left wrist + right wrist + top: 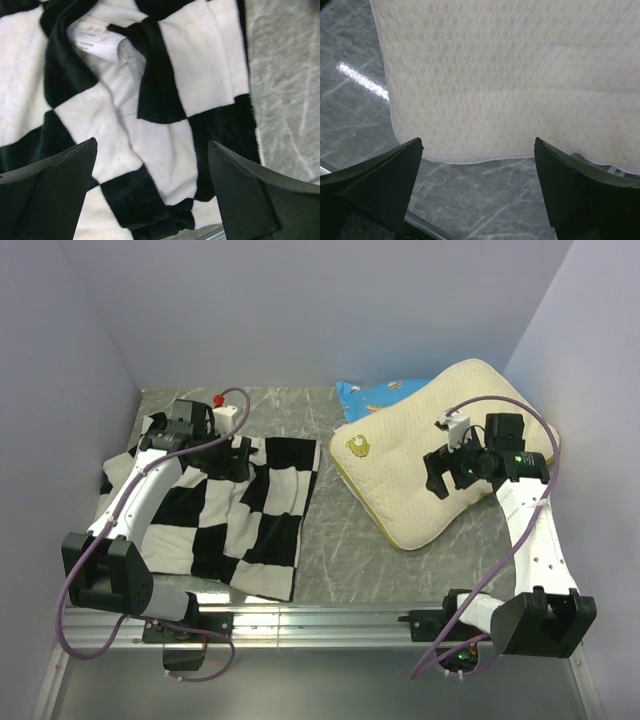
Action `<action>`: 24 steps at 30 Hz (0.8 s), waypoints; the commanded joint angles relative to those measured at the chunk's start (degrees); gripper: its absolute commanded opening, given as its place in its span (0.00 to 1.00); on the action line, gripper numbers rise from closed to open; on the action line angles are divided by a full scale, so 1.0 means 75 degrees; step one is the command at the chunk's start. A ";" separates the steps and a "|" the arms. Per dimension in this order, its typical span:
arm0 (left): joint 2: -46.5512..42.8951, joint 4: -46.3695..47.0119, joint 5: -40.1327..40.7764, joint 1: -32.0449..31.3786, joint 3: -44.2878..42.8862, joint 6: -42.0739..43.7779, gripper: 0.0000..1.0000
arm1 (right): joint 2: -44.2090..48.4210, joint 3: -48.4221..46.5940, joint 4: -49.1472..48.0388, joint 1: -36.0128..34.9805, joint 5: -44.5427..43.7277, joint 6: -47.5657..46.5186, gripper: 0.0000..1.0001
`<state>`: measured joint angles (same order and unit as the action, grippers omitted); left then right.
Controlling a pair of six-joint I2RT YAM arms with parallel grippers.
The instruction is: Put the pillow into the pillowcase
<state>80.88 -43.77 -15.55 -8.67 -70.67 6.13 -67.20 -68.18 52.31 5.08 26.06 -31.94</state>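
The black and white checkerboard pillowcase [240,525] lies flat and slightly rumpled on the left of the table. My left gripper [236,456] hovers over its far part, open and empty. The left wrist view shows the pillowcase [165,80] with folds and a white label [92,37] between my spread left gripper [152,142]. The cream pillow [405,475] with a yellow emblem [358,446] lies tilted on the right. My right gripper [441,476] is open above it. In the right wrist view the gripper [478,141] straddles the near edge of the pillow [510,75], holding nothing.
A blue cartoon-print pillow [372,394] lies behind the cream pillow at the back. The table [340,540] is grey marble, with a metal rail [320,620] along the front. Walls close in on both sides and the back.
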 commanded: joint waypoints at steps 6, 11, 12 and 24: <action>0.0184 -0.0223 -0.1465 0.0007 -0.0736 0.0132 0.99 | -0.0448 -0.0178 -0.0833 -0.0431 -0.0686 -0.2523 1.00; 0.0219 -0.0375 -0.1805 0.0007 -0.0831 0.0214 0.99 | -0.0720 -0.0132 -0.1126 -0.0420 0.0038 -0.5275 1.00; 0.0254 -0.0398 -0.1875 0.0007 -0.0854 0.0214 0.99 | -0.0720 0.0042 -0.1406 -0.0420 0.0075 -0.5686 1.00; 0.0548 -0.0645 -0.2157 0.0019 -0.1124 0.0237 0.99 | -0.3729 -0.1585 -0.0271 -0.0443 0.0242 -0.9379 1.00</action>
<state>85.17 -47.99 -29.69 -8.56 -76.79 6.81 -93.32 -79.24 48.66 2.11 28.27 -93.32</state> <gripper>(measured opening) 0.994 0.997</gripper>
